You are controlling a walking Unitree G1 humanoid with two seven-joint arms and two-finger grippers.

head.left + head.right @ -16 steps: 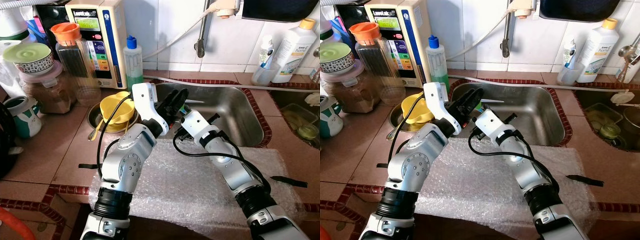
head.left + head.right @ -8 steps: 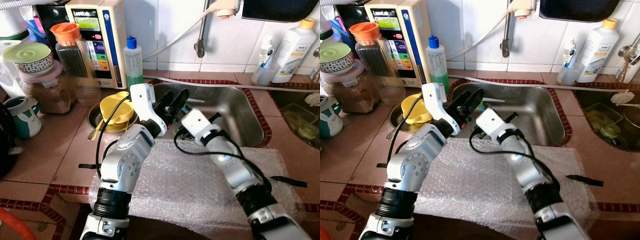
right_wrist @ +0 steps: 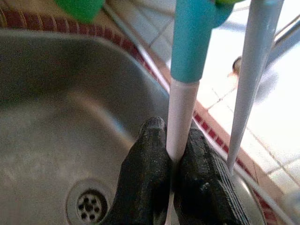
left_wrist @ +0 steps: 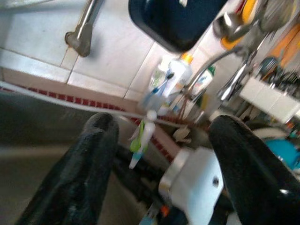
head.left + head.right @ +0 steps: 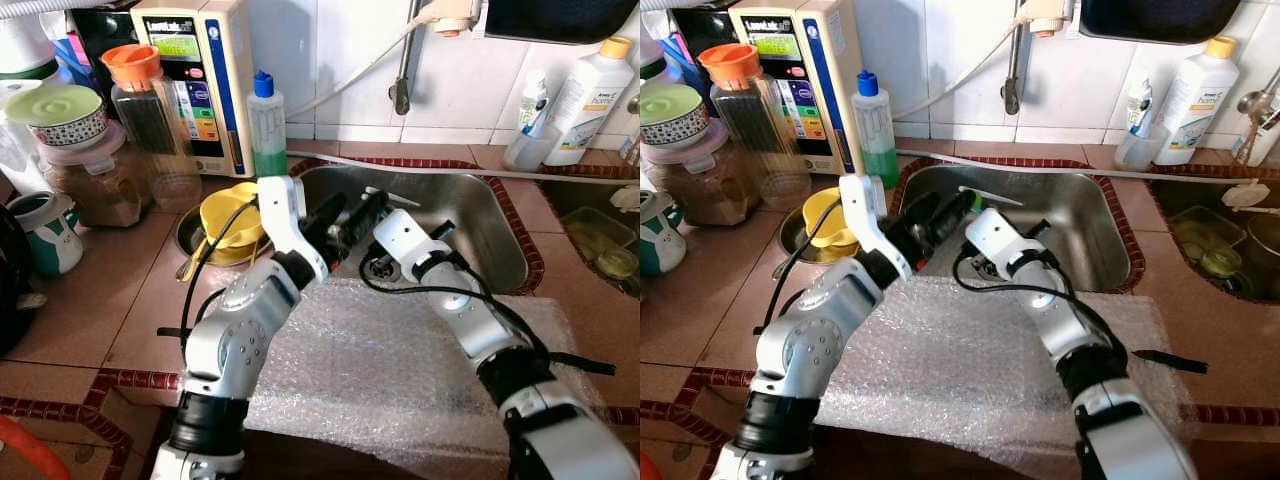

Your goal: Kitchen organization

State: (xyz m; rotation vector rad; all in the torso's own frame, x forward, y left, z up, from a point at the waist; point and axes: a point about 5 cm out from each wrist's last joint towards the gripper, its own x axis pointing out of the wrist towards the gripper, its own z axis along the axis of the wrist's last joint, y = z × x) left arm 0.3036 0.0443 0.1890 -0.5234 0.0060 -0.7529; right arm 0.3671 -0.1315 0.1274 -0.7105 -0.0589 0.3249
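My right gripper is shut on the white and teal handle of a toothbrush, held above the steel sink. A thin pale stick runs beside that handle, outside the fingers. My left gripper stands open over the sink's near left corner, with its two black fingers spread wide. Between them I see the small white, green and blue toothbrush and the white housing of my right wrist. Both grippers meet over the sink.
A bubble-wrap sheet covers the counter in front of the sink. A yellow bowl, a green soap bottle, a water purifier and jars stand on the left. A toothbrush cup and a white bottle stand back right.
Both arms have reached a little farther over the sink, and my right wrist has moved forward and right. The right gripper's hold on the toothbrush is unchanged.
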